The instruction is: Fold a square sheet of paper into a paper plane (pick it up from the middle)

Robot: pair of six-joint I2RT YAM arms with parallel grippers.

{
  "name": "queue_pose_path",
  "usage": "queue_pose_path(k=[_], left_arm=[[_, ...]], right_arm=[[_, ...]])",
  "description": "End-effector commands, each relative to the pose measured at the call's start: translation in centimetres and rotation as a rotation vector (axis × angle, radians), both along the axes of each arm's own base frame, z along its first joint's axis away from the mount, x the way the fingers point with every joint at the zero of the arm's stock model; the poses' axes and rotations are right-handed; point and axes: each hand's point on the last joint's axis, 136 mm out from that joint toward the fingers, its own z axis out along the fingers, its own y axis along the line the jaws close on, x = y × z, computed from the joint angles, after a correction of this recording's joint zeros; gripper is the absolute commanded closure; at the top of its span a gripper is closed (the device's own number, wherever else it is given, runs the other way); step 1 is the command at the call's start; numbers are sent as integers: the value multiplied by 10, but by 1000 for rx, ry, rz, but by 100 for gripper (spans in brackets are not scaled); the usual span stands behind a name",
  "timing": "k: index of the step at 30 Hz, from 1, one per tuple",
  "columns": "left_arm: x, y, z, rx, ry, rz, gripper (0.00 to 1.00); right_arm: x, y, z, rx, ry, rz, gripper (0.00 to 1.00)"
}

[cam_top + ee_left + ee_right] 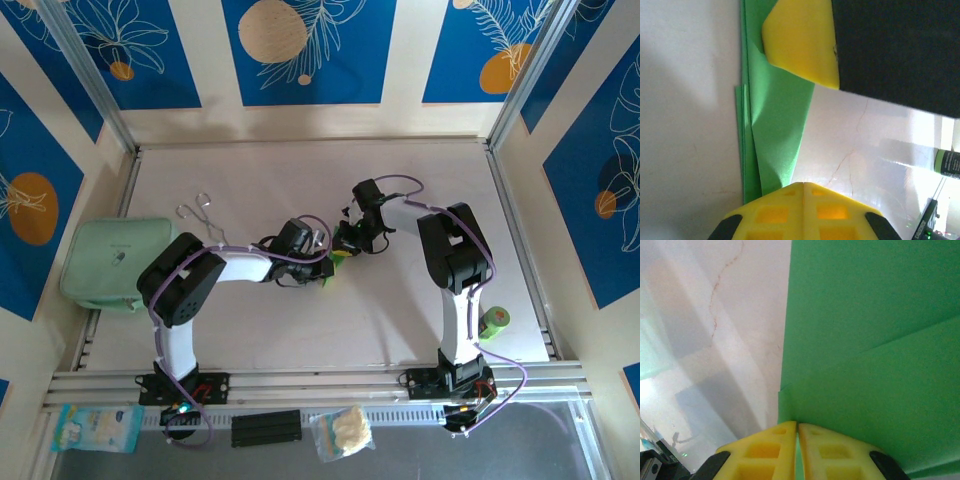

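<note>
Top external view puts the pale mint pouch [108, 262] at the far left of the table [250, 170], well apart from the work, which sits near the table's middle where the 2 arms meet. Next comes the left gripper [803, 192]. Its yellow jaws are pressed together with no gap, and the narrow end of the folded green paper [777, 125] runs right up to them. Whether they pinch that tip or only bear on it I cannot tell. The paper lies between the 2 grippers, low against the table; whether it rests on it is unclear. Its long axis appears to run from one gripper to the other, a slight diagonal seen from overhead, with the tapered end toward the left gripper and the broader, layered end toward the right. The right gripper [798, 432] has its jaws closed on that broad end, with a sliver of green showing between them, and a slanted crease crosses the sheet just beyond. Far right, near the table's edge, stands a small green can [495, 320]. The step looks like setting a lengthwise fold. To do it well, hold 1 end firmly as an anchor and keep the stacked edges on the long side flush, since they look slightly stepped. Press along the crease without pulling the ends apart, as thin paper tears or skews easily.
</note>
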Motion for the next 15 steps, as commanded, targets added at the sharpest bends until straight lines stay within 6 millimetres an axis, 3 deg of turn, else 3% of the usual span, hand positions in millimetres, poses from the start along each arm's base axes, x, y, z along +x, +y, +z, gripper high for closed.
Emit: queue_pose_path(k=[1,7,15], left_arm=[[-6,6,-3,24,19,-28,94],[-7,10,-6,48,13,-29,95],[-1,2,24,35,-68,-44,92]], right_arm=[[-16,-21,-36,-140,90,-17,86],[-17,-23,-39,-172,113,-22,86],[-20,-24,-42,-203,166,-57,87]])
